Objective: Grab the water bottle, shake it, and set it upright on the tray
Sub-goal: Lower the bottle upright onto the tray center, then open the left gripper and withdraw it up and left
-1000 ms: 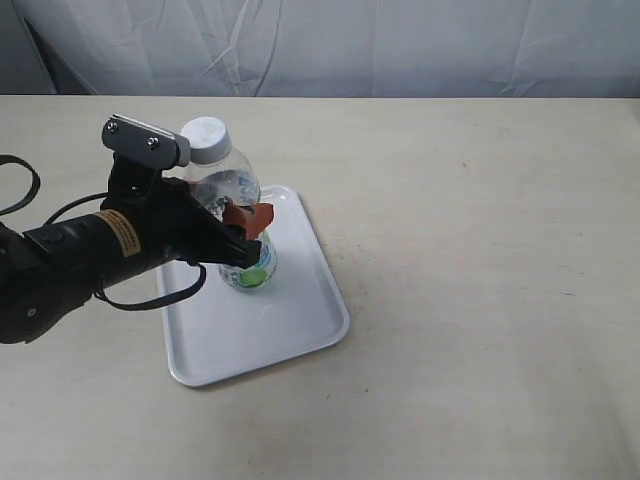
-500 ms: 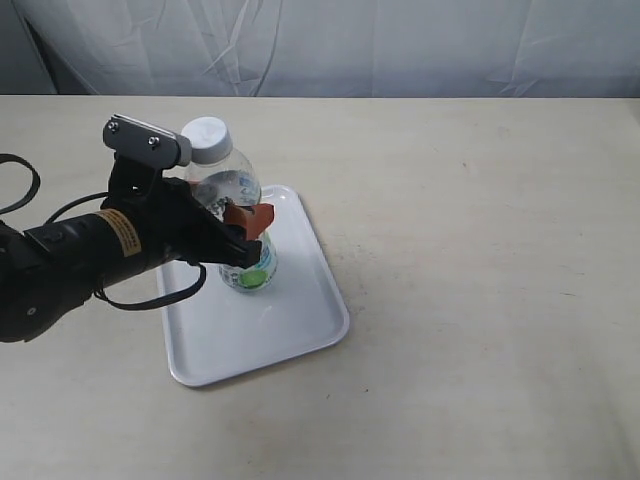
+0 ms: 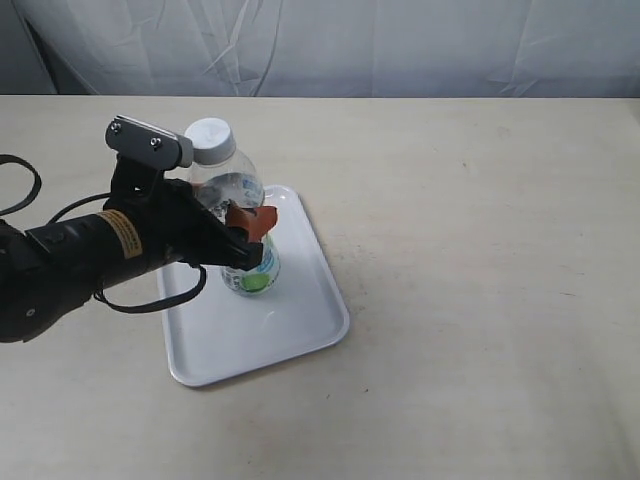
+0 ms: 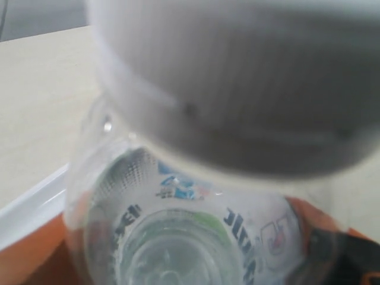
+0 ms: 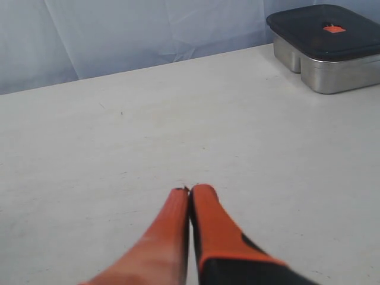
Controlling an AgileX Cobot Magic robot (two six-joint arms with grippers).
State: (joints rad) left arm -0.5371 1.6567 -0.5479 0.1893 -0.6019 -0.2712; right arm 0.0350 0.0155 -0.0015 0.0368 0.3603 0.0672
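Exterior view: left end effector (image 3: 252, 240) pinching water bottle (image 3: 232, 188) on tray (image 3: 290, 320), shifted slightly right. Right wrist view: right end effector (image 5: 189, 193) pressed together.

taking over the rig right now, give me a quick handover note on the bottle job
Left gripper: shut on the water bottle, clamped around its body.
Right gripper: shut, empty, over the table, away from the job.
Water bottle: upright, white cap on, over the tray. Its base is at or just above the tray floor; I cannot tell if it touches.
Done: bottle picked up and brought to the tray. Whether it was shaken does not show.
Left: confirm the base is seated, open the left gripper, and back away without tipping the bottle.
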